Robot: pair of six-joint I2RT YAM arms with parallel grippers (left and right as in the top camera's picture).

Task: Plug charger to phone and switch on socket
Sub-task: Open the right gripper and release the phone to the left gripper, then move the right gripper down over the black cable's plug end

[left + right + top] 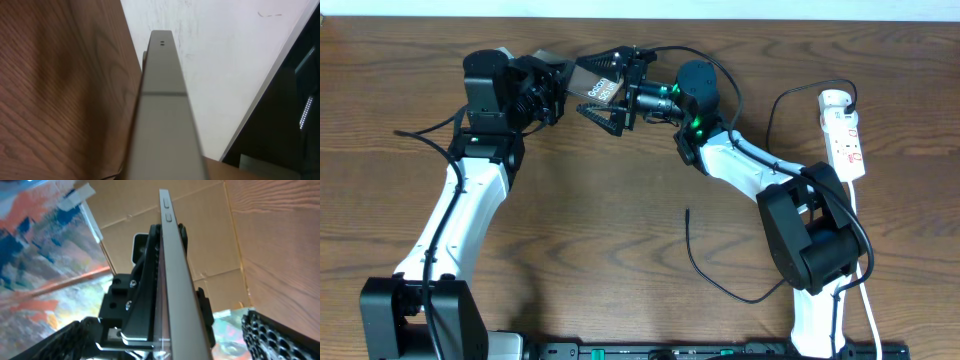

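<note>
The phone (603, 92), a dark slab with white lettering, is held above the table's far middle, and my left gripper (560, 90) is shut on its left end. In the left wrist view its grey edge (162, 100) runs away from the camera. My right gripper (590, 86) is open, a finger on either side of the phone's right end without touching it. One perforated fingertip (280, 335) shows at the lower right of the phone's edge (172, 270). The charger cable's plug tip (687, 212) lies loose on the table. The white socket (845, 135) lies at the far right.
The charger's thin black cable (720, 285) curves across the table's middle toward the right arm's base (815, 240). Another stretch of it loops from the socket past the right forearm. The socket's white cord (865, 300) runs down the right side.
</note>
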